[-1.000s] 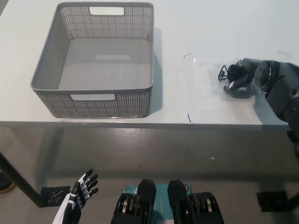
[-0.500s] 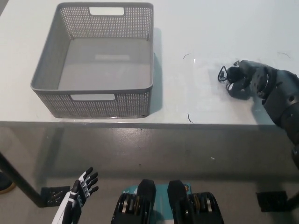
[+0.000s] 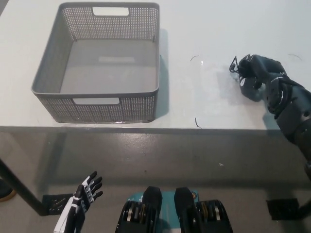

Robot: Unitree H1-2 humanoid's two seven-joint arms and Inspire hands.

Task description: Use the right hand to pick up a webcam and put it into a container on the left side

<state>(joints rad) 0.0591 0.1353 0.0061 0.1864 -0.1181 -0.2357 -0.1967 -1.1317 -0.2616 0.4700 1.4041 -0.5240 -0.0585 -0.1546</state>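
Head view: we see the black right hand [image 3: 256, 73] on the white table [image 3: 204, 34] at the right, fingers curled around the small black webcam [image 3: 241, 67], which sits at the hand's left edge, well apart from the grey perforated basket [image 3: 53, 104] on the left. We see the white left hand [image 3: 82, 196] resting low at lower left, fingers spread, holding nothing.

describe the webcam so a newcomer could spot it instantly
Start at the white table; the grey perforated basket sits on its left part. Go to the table's right side, where the black right hand is closed around the webcam. It is the only small black item there, with a thin wire loop showing beside the fingers.
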